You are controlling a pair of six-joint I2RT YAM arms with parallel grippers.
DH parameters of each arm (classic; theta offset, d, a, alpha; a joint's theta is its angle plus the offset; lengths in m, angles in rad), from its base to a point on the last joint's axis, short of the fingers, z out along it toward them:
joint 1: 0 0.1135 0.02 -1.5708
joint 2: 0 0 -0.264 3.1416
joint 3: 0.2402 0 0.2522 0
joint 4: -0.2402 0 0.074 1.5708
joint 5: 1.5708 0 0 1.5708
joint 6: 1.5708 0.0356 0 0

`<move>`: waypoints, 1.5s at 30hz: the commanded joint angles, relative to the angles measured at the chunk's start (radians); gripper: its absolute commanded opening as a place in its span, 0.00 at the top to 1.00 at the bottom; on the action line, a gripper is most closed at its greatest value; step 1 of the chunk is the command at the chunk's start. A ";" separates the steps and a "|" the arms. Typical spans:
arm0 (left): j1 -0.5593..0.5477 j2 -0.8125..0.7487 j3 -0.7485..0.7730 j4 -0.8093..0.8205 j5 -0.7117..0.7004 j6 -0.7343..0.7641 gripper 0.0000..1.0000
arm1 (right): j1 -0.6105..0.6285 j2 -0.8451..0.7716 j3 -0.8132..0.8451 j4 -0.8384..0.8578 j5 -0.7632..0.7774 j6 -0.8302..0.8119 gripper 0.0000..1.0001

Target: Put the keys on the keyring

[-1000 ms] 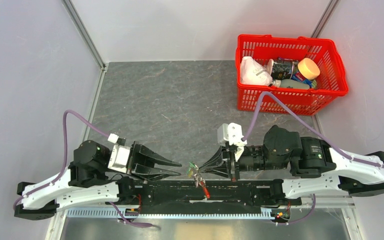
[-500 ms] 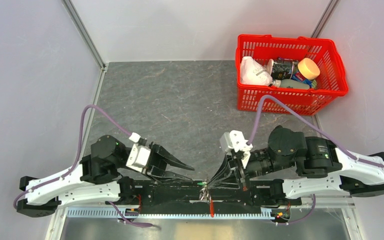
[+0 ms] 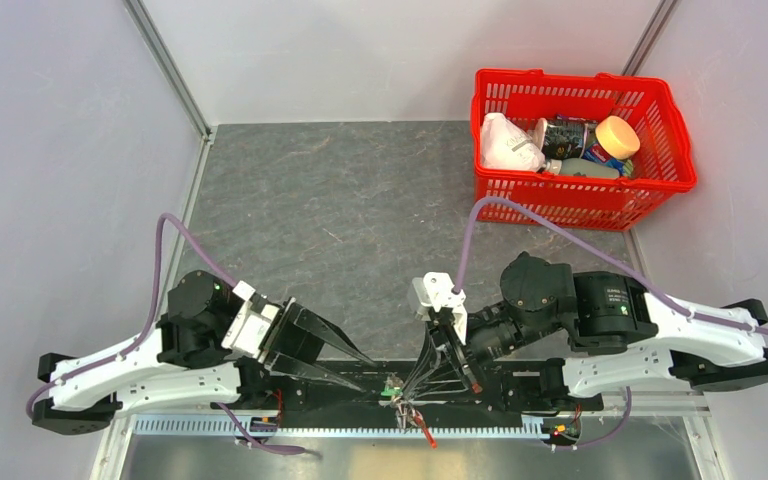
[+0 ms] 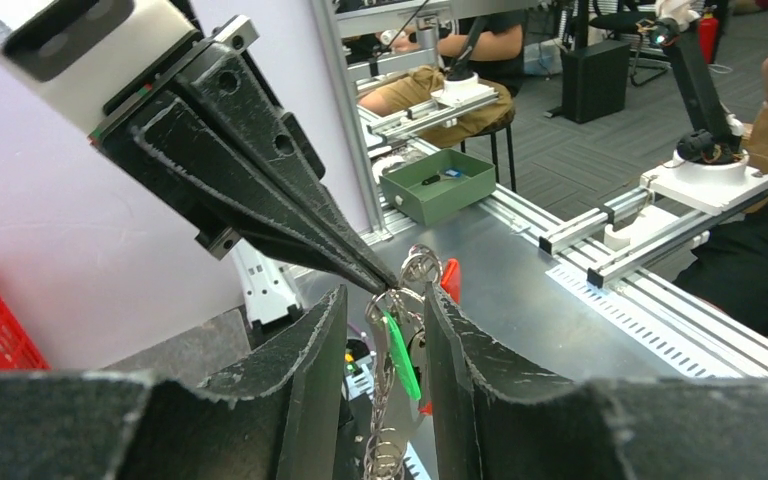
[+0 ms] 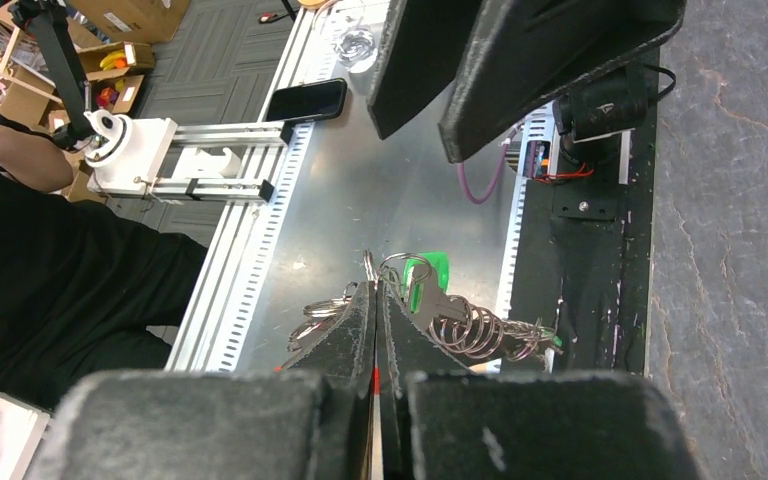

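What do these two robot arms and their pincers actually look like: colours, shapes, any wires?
The left arm and right arm have white shells dotted with small holes, over bulky black joints. A purple cable loops along each. The left gripper and right gripper each end in two long, black, wedge-shaped fingers behind a white block.

The top camera hangs above and behind the arm bases, looking down from far out on the whole worktop (image 3: 360,200). Each wrist camera sits tight behind its own pair. The left fingers (image 4: 295,385) frame a level look out past the near edge, the right fingers (image 5: 352,345) a steep look down over that same edge, and all three views share the keys (image 3: 397,392) there.
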 commanded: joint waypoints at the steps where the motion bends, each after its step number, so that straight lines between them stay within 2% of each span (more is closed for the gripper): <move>1: -0.002 0.010 -0.001 0.074 0.082 0.012 0.59 | -0.001 0.008 0.066 0.063 -0.024 0.028 1.00; 32: -0.002 0.104 0.013 0.103 0.171 0.026 0.62 | -0.001 0.062 0.101 0.106 -0.050 0.046 1.00; 37: -0.002 0.113 0.019 0.102 0.182 0.026 0.75 | -0.001 0.062 0.103 0.107 -0.052 0.045 1.00; 42: -0.002 0.131 0.029 0.091 0.201 0.029 0.96 | -0.002 0.053 0.096 0.113 -0.030 0.046 1.00; 45: -0.002 0.127 0.027 0.087 0.205 0.029 0.98 | -0.001 0.036 0.078 0.134 -0.003 0.052 1.00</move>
